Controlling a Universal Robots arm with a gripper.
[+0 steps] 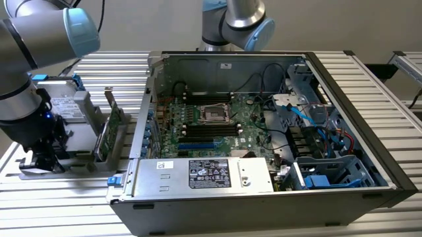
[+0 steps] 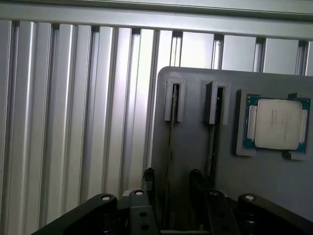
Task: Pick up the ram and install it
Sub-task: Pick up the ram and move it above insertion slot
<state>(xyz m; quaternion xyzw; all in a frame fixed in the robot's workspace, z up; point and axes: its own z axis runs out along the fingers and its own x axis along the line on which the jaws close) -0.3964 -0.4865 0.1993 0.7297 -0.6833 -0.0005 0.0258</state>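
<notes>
1. I see my end effector [image 2: 172, 180] released, one finger [image 2: 148, 180] on either side of the ram [image 2: 169, 147].
2. The ram stands on edge in a slot of the grey holder [image 2: 188, 147], near a second stick [image 2: 212, 147] and a CPU [image 2: 278, 123].
3. The holder rests on the table [image 1: 53, 207] at the open computer case's [image 1: 264, 217] 9 o'clock, on the exterior view's left.

No readable text, supply label [image 1: 209, 174] illegible

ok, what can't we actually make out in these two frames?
- Exterior view: the gripper sits low over the grey holder; the arm hides the ram.
- Wrist view: the ram stands edge-on in its slot, chips unseen; whether the open fingers touch it is unclear.
</notes>
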